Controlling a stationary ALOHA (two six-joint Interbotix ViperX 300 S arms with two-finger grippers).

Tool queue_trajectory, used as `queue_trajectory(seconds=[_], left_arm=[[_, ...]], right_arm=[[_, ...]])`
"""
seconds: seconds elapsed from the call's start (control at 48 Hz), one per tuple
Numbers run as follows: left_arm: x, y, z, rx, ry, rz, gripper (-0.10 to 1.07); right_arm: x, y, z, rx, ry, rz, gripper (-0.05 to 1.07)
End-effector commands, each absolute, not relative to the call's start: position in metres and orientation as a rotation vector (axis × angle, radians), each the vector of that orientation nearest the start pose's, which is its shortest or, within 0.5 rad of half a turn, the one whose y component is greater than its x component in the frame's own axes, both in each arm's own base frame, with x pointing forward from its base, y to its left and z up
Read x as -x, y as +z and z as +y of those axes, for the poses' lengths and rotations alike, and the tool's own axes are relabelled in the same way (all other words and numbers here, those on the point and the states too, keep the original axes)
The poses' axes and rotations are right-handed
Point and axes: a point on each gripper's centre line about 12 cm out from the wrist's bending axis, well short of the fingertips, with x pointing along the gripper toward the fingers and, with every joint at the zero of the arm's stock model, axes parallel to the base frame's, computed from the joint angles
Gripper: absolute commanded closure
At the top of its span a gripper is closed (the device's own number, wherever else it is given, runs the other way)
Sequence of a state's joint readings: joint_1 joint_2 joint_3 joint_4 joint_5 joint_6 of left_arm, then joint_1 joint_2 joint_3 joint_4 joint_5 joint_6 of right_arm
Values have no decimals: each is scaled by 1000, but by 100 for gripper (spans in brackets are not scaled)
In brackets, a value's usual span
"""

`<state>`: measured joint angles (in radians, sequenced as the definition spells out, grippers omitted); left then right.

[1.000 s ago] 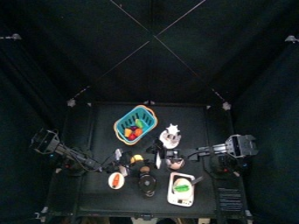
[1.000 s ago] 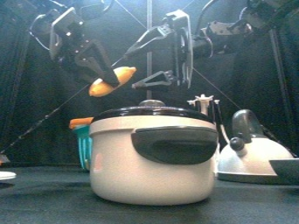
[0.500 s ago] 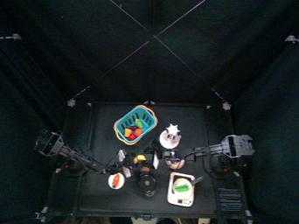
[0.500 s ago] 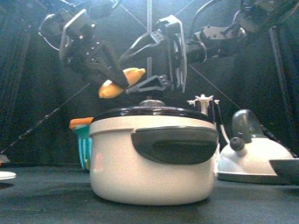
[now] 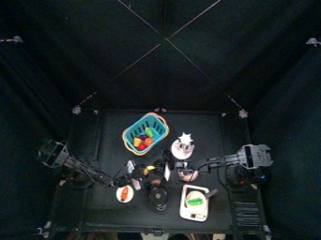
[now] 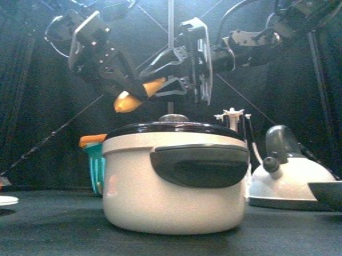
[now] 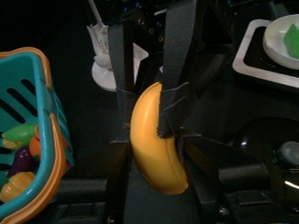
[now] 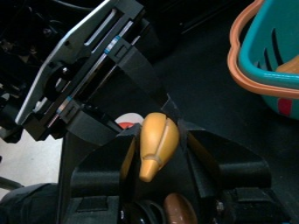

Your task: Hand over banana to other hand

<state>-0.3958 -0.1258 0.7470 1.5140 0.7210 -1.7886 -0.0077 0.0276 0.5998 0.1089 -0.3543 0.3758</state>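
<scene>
The banana (image 6: 132,99) is a small yellow toy fruit held in the air above the white pot. My left gripper (image 6: 118,92) is shut on its lower end. It shows clearly in the left wrist view (image 7: 155,136). My right gripper (image 6: 170,80) comes from the right, and its jaws are shut on the banana's other end, as the right wrist view (image 8: 156,147) shows. In the top view the banana (image 5: 148,171) is a tiny yellow spot between the two grippers at the table's front middle.
A white cooking pot (image 6: 174,175) with a black lid stands right below the banana. A white kettle (image 6: 287,170) stands to its right. A teal basket (image 5: 145,131) with fruit sits behind. A white tray (image 5: 194,202) lies at the front right.
The right gripper has moved left and down to the banana, and its jaws now grip the other end. The left gripper has shifted the banana slightly right.
</scene>
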Motion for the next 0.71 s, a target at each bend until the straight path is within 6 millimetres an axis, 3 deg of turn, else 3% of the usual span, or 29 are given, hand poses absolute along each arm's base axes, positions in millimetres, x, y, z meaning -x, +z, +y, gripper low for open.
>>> queue_trajectory(seconds=[0.0, 0.229, 0.688], left_arm=[[-344, 211, -58, -61, 390, 493, 12], [-343, 209, -57, -50, 396, 492, -1], [-333, 212, -52, -51, 401, 483, -2]], right_arm=[[-427, 231, -8, -472, -102, 216, 45], [-426, 229, -9, -473, -105, 220, 45], [-421, 223, -12, -478, -119, 238, 45]])
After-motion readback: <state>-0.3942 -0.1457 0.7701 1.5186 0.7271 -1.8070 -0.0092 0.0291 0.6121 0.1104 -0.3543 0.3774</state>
